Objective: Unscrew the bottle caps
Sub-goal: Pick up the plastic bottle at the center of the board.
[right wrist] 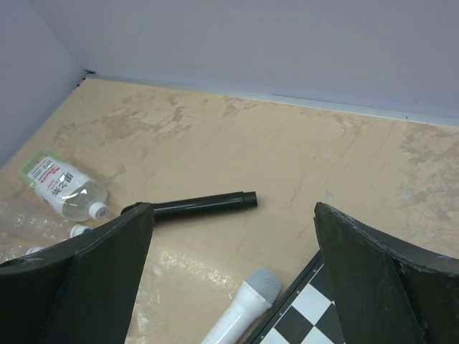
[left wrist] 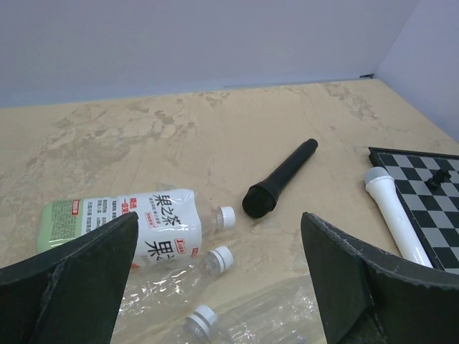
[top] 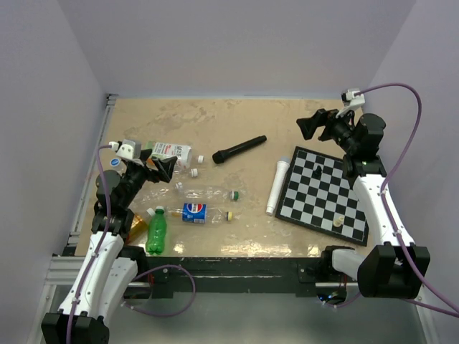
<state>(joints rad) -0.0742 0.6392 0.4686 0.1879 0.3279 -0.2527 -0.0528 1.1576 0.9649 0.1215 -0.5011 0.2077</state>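
Several bottles lie on their sides at the table's left. A clear crinkled bottle (top: pixel 211 192) has a green cap (top: pixel 234 194). A Pepsi bottle (top: pixel 193 212) has a yellow cap (top: pixel 229 216). A bright green bottle (top: pixel 156 231) lies near the front. In the left wrist view two clear bottles show white caps (left wrist: pixel 221 258) (left wrist: pixel 203 317). A blue cap (top: pixel 115 163) sits on a clear bottle at the far left. My left gripper (top: pixel 163 169) (left wrist: pixel 219 236) hovers open and empty over the clear bottles. My right gripper (top: pixel 310 127) (right wrist: pixel 233 215) is open and empty, raised above the chessboard's far corner.
A white-and-green carton-like bottle (top: pixel 171 151) (left wrist: pixel 143 222) lies behind the clear bottles. A black microphone (top: pixel 239 150) (right wrist: pixel 204 204) and a white microphone (top: pixel 277 186) (right wrist: pixel 244 304) lie mid-table. A chessboard (top: pixel 323 193) with a few pieces sits at the right. Walls enclose three sides.
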